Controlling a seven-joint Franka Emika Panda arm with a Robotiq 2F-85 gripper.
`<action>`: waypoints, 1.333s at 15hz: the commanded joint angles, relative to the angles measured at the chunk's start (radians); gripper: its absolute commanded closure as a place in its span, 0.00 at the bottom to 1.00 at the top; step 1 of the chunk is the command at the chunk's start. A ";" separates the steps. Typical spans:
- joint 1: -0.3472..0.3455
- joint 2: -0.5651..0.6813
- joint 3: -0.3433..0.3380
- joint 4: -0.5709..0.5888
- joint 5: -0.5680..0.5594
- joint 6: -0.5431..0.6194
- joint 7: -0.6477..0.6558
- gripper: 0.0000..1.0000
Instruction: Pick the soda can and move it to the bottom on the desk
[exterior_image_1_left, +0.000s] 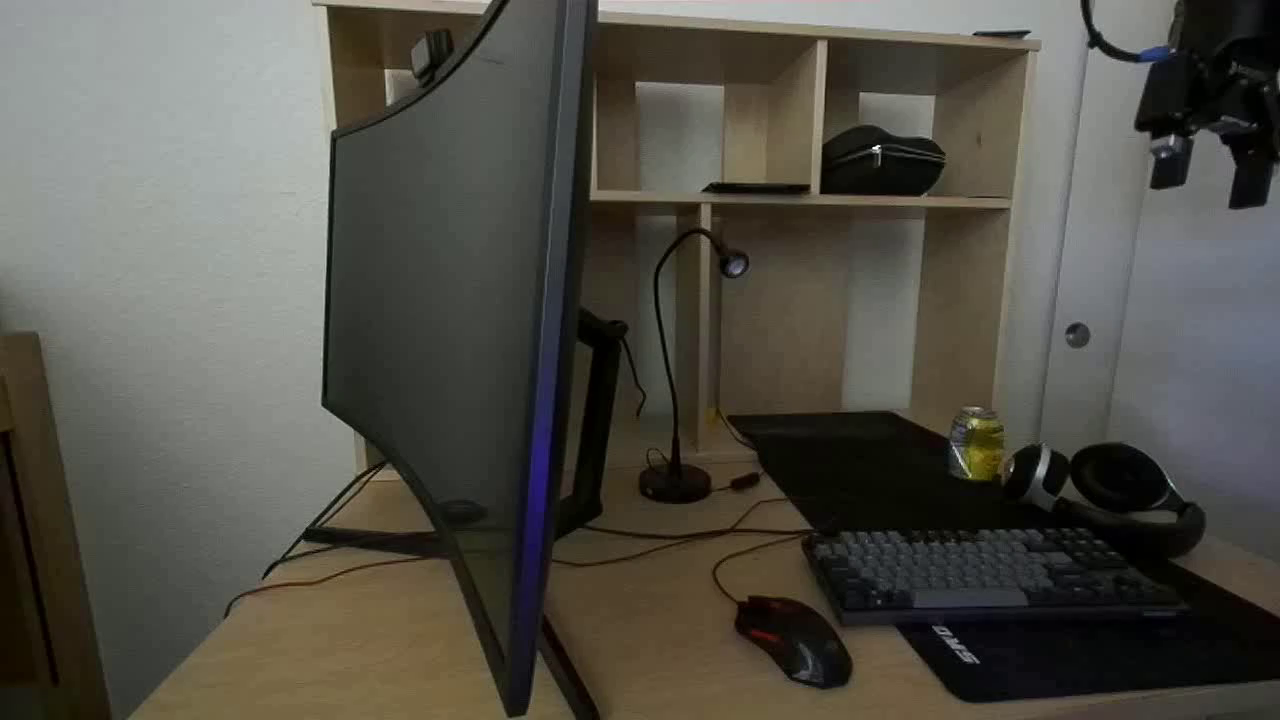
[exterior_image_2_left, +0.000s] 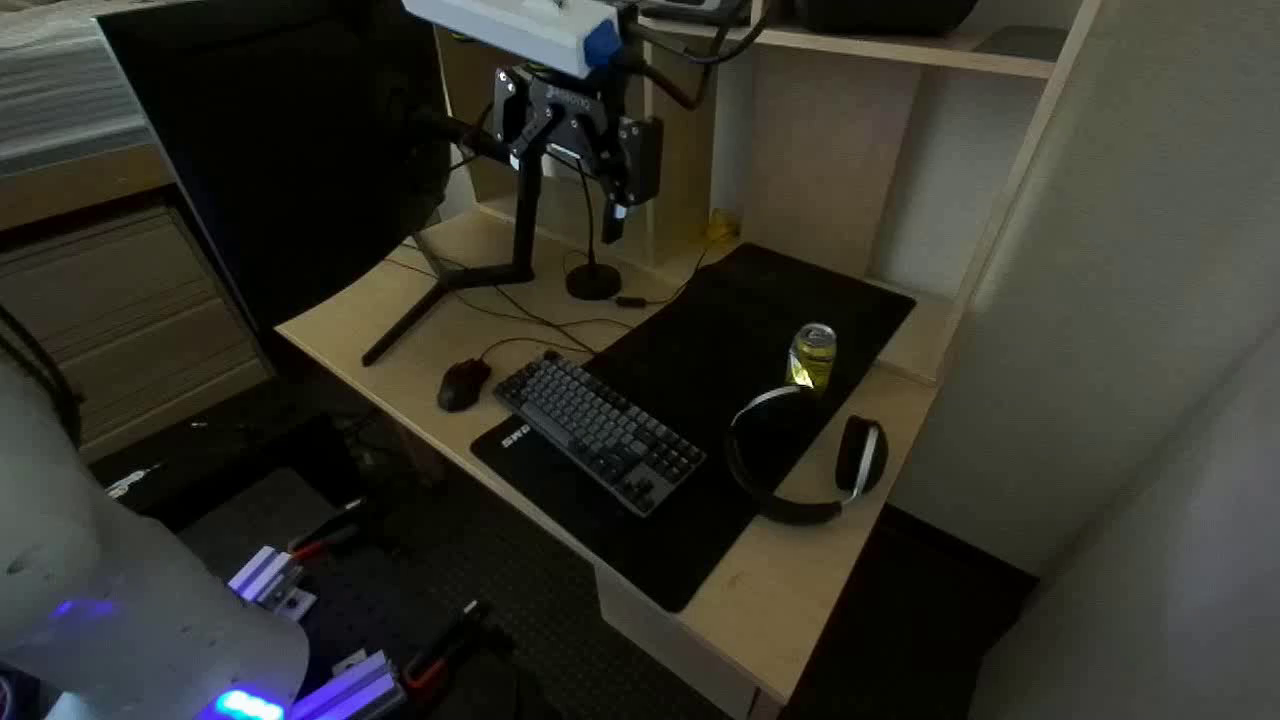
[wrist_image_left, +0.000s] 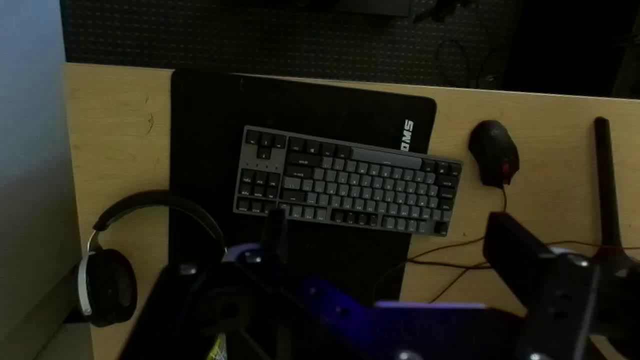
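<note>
The soda can, yellow-green with a silvery top, stands upright on the black desk mat in both exterior views (exterior_image_1_left: 976, 444) (exterior_image_2_left: 811, 357). In the wrist view only a sliver of the can (wrist_image_left: 217, 348) shows at the bottom edge, mostly hidden by the gripper. The desk (exterior_image_1_left: 650, 625) is light wood and also shows in the other views (exterior_image_2_left: 790, 610) (wrist_image_left: 120, 125). My gripper is high above the desk, apart from the can, in both exterior views (exterior_image_1_left: 1210, 175) (exterior_image_2_left: 565, 190). In the wrist view its fingers (wrist_image_left: 390, 232) are wide apart with nothing between them.
Black headphones (exterior_image_2_left: 790, 510) lie close beside the can. A keyboard (exterior_image_2_left: 600, 425) sits on the mat (exterior_image_2_left: 720, 310), with a mouse (exterior_image_2_left: 464, 385) beside it. A large monitor (exterior_image_1_left: 450, 280), a gooseneck lamp (exterior_image_1_left: 675, 484), loose cables and a cubby shelf (exterior_image_1_left: 780, 203) stand on the desk.
</note>
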 joint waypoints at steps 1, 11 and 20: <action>-0.027 0.004 0.023 0.002 0.008 -0.002 -0.007 0.00; -0.039 0.367 0.116 0.163 0.119 0.313 0.478 0.00; -0.106 0.696 0.091 0.450 0.200 0.364 0.786 0.00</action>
